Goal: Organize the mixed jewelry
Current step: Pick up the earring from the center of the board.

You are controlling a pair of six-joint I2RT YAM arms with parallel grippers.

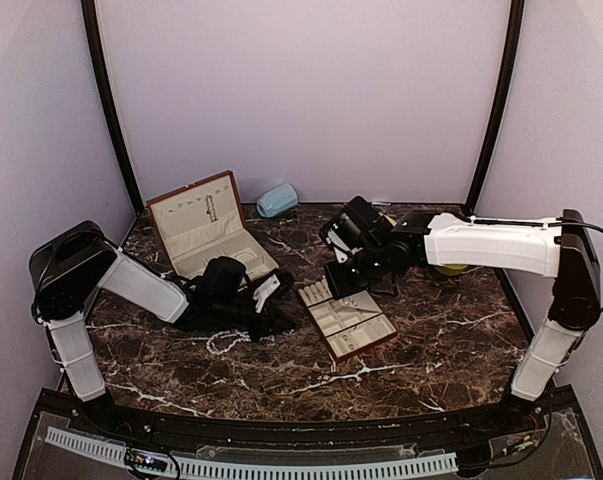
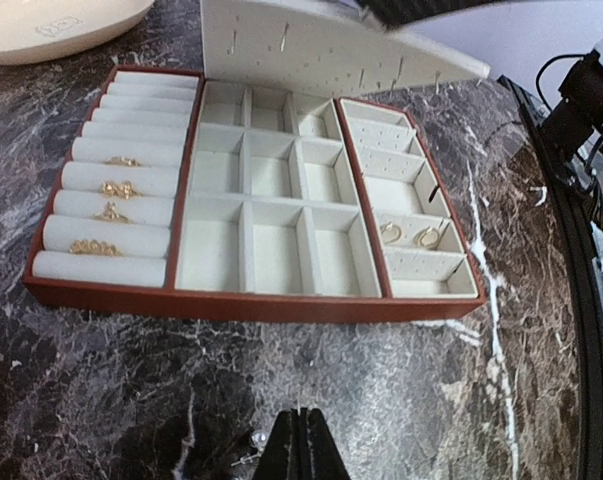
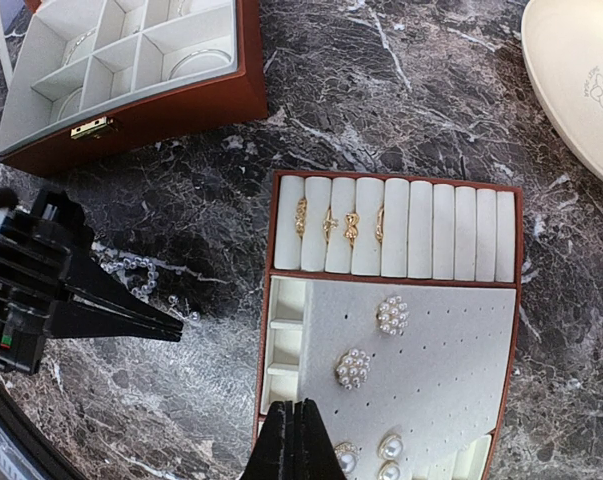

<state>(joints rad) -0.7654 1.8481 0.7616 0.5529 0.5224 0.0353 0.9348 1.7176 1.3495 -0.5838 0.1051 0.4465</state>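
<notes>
The pearl strand lies on the marble beside my left gripper and shows again as the strand. A pearl stud earring rests against my left gripper, which is shut; I cannot tell whether it pinches anything. The small red-brown tray holds gold rings in its rolls and two earrings. My right gripper is shut on the edge of a perforated earring panel, held tilted over the tray. Pearl cluster earrings are pinned to the panel.
A large open jewelry box stands at the back left, its front wall close to the tray. A cream plate lies beyond the tray. A pale blue object sits by the back wall.
</notes>
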